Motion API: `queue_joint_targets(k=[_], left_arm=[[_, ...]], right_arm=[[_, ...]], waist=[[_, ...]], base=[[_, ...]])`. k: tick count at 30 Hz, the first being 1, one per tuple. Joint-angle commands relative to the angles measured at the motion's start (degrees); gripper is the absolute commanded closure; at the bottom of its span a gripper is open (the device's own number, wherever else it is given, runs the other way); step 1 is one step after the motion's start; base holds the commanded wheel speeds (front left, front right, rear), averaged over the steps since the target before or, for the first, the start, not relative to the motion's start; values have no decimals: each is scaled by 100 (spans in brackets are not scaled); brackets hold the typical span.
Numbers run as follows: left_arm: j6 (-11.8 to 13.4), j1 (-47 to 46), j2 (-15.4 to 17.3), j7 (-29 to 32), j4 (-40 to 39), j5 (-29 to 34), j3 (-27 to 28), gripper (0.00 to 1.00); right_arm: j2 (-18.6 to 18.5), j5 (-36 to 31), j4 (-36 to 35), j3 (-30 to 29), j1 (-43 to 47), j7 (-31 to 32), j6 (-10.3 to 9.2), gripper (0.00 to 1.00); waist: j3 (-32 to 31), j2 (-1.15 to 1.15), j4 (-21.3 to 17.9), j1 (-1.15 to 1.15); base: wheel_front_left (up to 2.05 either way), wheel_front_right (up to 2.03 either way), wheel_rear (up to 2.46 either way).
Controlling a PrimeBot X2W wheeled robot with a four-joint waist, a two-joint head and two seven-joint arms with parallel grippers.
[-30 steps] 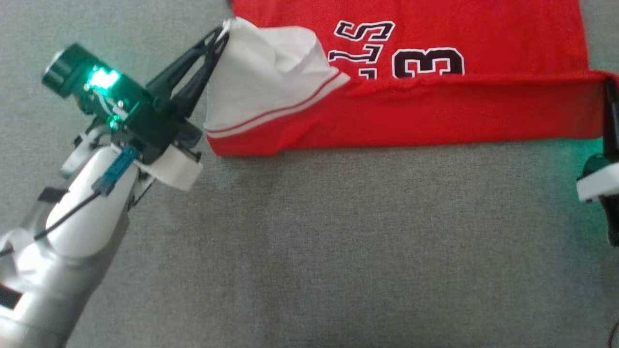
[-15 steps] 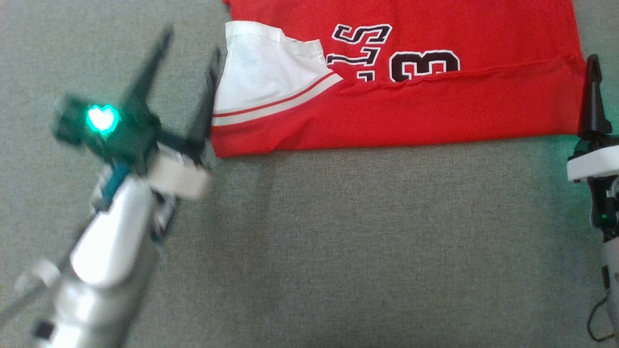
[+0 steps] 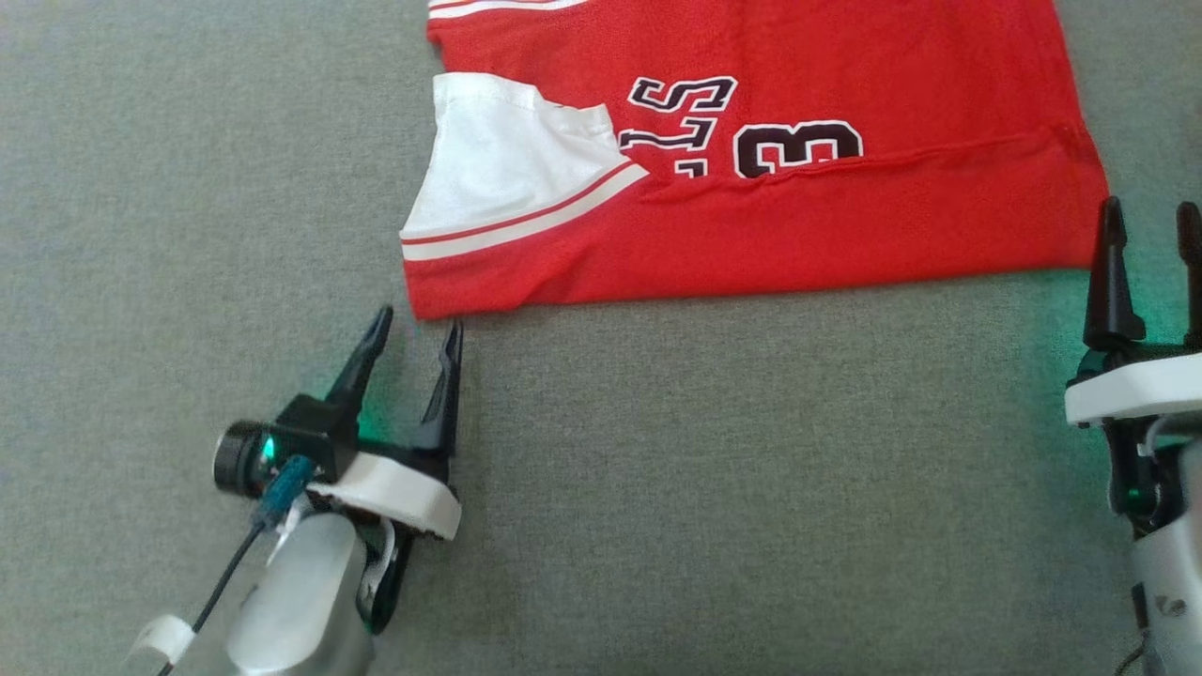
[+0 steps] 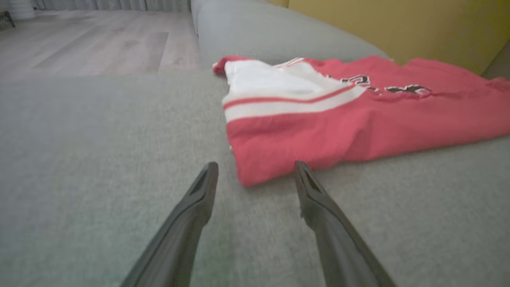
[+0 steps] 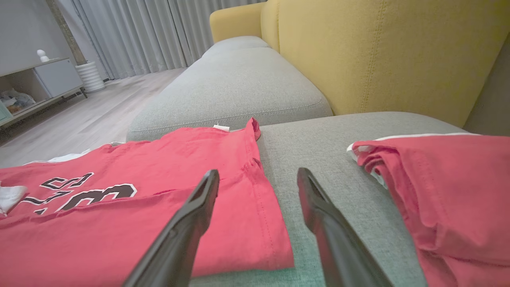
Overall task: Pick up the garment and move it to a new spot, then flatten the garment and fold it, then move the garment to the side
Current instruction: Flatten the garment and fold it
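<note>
Surface: grey sofa cushion, yellow backrest beyond.
Room: wood floor, grey curtains.
Garment: red jersey, flat, just ahead of fingertips.
Left gripper: spread, empty.
Right gripper: spread, empty.

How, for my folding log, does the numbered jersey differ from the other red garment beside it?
The numbered jersey lies spread wide, black print showing; the other red garment sits as a thicker, layered pile, no print visible. Both are red with white trim, on the grey sofa cushion.
</note>
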Motion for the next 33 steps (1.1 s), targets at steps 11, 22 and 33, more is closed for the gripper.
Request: queue_joint_targets(k=[11, 22, 33], left_arm=[[-109, -437, -44, -13, 634, 60, 243, 13], [-92, -652, 46, -13, 686, 577, 101, 44], [-114, -746, 117, -13, 548, 844, 33, 100]], right_arm=[[-77, -50, -126, 73, 21, -70, -4, 0], [-139, -23, -99, 76, 115, -63, -4, 0], [-202, 27, 16, 164, 86, 125, -4, 0]], waist=[[79, 0, -1, 1], [61, 0, 92, 1], [71, 0, 112, 1]], base=[[0, 0, 0], [0, 0, 0], [0, 0, 0]])
